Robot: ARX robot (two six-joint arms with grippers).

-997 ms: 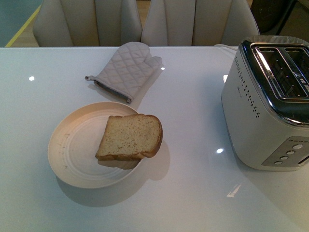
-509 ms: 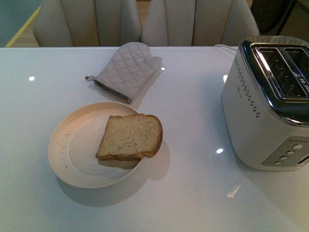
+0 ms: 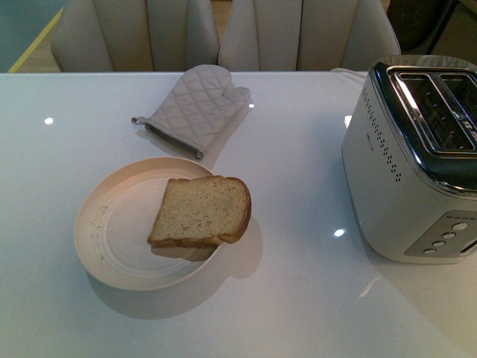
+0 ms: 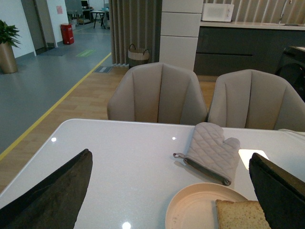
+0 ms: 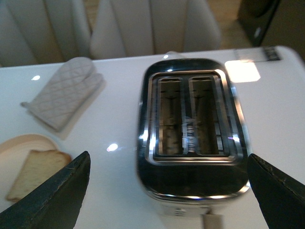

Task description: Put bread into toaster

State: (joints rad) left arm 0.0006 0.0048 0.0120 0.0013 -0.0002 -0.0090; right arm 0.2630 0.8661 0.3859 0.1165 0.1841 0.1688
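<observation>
Lying on the right side of a cream plate (image 3: pixel 88 240), the bread (image 3: pixel 200 212) is one thick slice with a light tan, finely speckled crumb and a darker brown crust. Its rounded top points right, toward the toaster (image 3: pixel 399 175), and juts past the plate's rim, throwing a shadow on the white bench (image 3: pixel 298 298). Its straight bottom edge sits nearer the plate's middle.

The toaster stands at the right edge of the bench, well apart from the bread. It has a boxy silver-white body with rows of dotted vent holes on the side facing the slice. Its shiny chrome top has two long slots open upward, and a line of round buttons runs along the near face.

A quilted grey oven mitt (image 3: pixel 197 108) lies on the bench beyond the plate, and two beige chairs (image 3: pixel 134 33) stand behind the bench.

The left claw (image 4: pixel 170 155) hangs above the bench with its dark fingers (image 4: pixel 52 195) spread wide; the plate and a corner of the bread show between them. The right claw (image 5: pixel 167 156) is likewise spread wide, poised on the near side of the toaster with both slots framed between its fingers (image 5: pixel 281 191).
</observation>
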